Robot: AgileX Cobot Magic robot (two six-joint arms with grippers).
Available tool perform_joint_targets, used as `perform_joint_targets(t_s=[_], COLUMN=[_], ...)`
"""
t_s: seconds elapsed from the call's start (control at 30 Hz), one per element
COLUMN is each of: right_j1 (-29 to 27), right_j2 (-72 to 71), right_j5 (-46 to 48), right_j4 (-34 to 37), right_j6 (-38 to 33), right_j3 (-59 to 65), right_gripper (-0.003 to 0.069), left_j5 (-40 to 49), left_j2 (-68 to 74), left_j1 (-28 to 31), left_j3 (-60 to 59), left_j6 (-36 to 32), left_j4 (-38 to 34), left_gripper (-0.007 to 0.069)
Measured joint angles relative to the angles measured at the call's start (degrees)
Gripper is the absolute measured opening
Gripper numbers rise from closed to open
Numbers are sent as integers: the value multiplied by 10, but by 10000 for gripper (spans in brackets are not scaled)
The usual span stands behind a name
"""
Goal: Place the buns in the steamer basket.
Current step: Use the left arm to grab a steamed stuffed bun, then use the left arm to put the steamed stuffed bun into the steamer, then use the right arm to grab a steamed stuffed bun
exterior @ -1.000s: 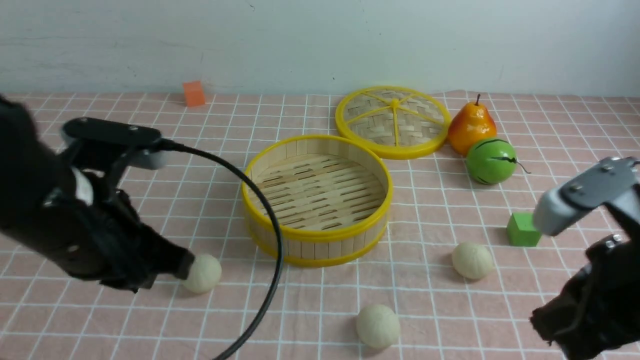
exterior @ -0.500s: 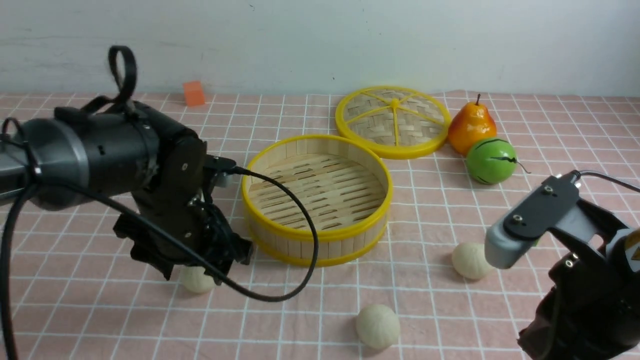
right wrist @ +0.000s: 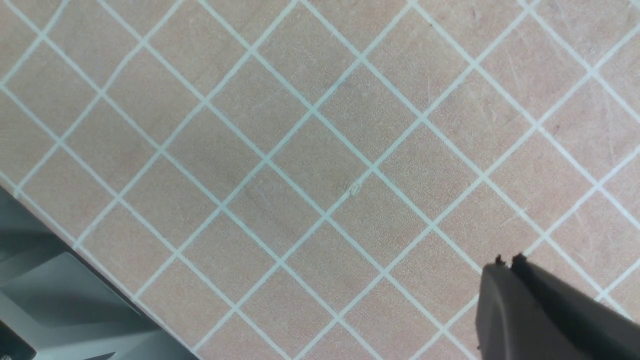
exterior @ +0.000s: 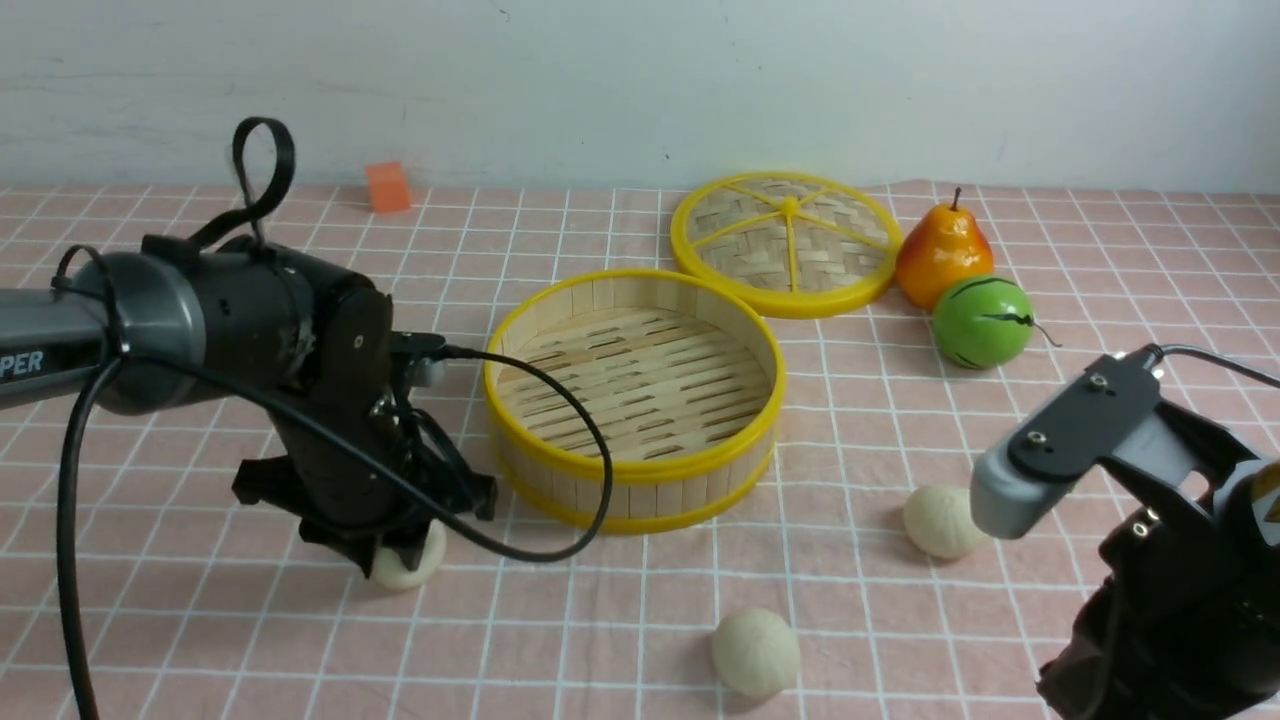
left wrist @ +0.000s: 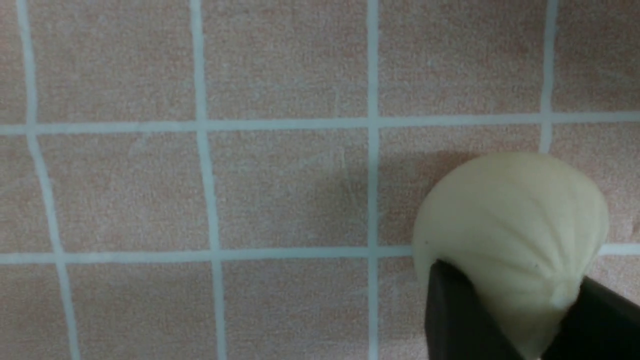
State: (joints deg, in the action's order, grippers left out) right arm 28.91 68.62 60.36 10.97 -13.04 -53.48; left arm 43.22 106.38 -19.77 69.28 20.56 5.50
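The steamer basket (exterior: 630, 470) stands empty mid-table. One cream bun (exterior: 415, 572) lies on the cloth just left of the basket's front. My left gripper (exterior: 396, 556) is down over it. In the left wrist view the two dark fingers (left wrist: 450, 310) are on both sides of that bun (left wrist: 510, 215), and the gripper (left wrist: 515, 280) is closing on it. A second bun (exterior: 945, 520) lies right of the basket and a third (exterior: 756, 652) near the front. My right gripper (right wrist: 507, 260) is shut and empty above bare cloth at the front right.
The woven lid (exterior: 787, 243) lies behind the basket, with a pear (exterior: 942, 255) and a green fruit (exterior: 982, 322) to its right. An orange cube (exterior: 387, 187) sits at the back left. The left arm's cable (exterior: 560, 540) loops before the basket. The table edge (right wrist: 60, 300) is near the right gripper.
My left arm swung in from the left and came down over the left bun, its fingers now on both sides. My right arm shifted at first, then stayed still.
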Motion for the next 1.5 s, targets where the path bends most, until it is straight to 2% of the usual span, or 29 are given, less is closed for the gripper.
perform_joint_targets(t_s=[0.13, 0.17, 0.4, 0.57, 0.73, 0.87, 1.03, 1.07, 1.1, 1.13, 1.17, 1.23, 1.3, 1.37, 1.43, 1.47, 1.5], right_j1=[0, 0, 0, 0, 0, 0, 0, 0, 0, 0, 0, 0, 0, 0, 0, 0, 0], right_j2=[0, 0, 0, 0, 0, 0, 0, 0, 0, 0, 0, 0, 0, 4, 15, 16, 28], right_j5=[0, 0, -16, -36, -38, -38, -30, -29, -28, -29, -31, -45, -54, -57, -56, -56, -56], right_j4=[5, 5, 8, 9, 9, 9, 9, 9, 9, 6, 6, -8, -27, -51, -63, -63, -63], right_j6=[0, 0, 0, 0, 0, 0, 0, 0, 0, 0, 1, 19, 36, 60, 67, 67, 71], right_j3=[0, 0, 0, 0, 0, 0, 0, 0, 0, 0, 0, -1, -5, -25, -49, -52, -74], right_gripper=[-2, -2, -2, -1, 0, 2, 4, 4, 8, 12, 13, 41, 74, 154, 236, 246, 316], left_j5=[15, 23, 75, 43, 27, 19, -22, -23, -25, -23, -21, 10, 40, 88, 126, 130, 158], left_j2=[-15, -19, -62, -46, 29, 88, 111, 111, 110, 109, 108, 101, 90, 60, 27, 19, -14], left_j1=[0, 0, -12, -58, -59, -55, -55, -55, -55, -55, -55, -55, -55, -55, -55, -55, -55], left_j3=[23, 31, 159, 228, 249, 249, 249, 249, 249, 249, 251, 265, 289, 331, 374, 378, 402], left_j6=[-12, -15, -59, -71, -49, -39, -10, -7, -2, -1, 0, 2, 2, -7, -23, -25, -36], left_j4=[0, 0, -55, -97, -86, -67, -64, -63, -55, -55, -50, -43, -42, -42, -42, -42, -42], left_gripper=[15, 1, -3, -3, 17, 119, 375, 386, 471, 519, 536, 617, 636, 633, 611, 608, 572])
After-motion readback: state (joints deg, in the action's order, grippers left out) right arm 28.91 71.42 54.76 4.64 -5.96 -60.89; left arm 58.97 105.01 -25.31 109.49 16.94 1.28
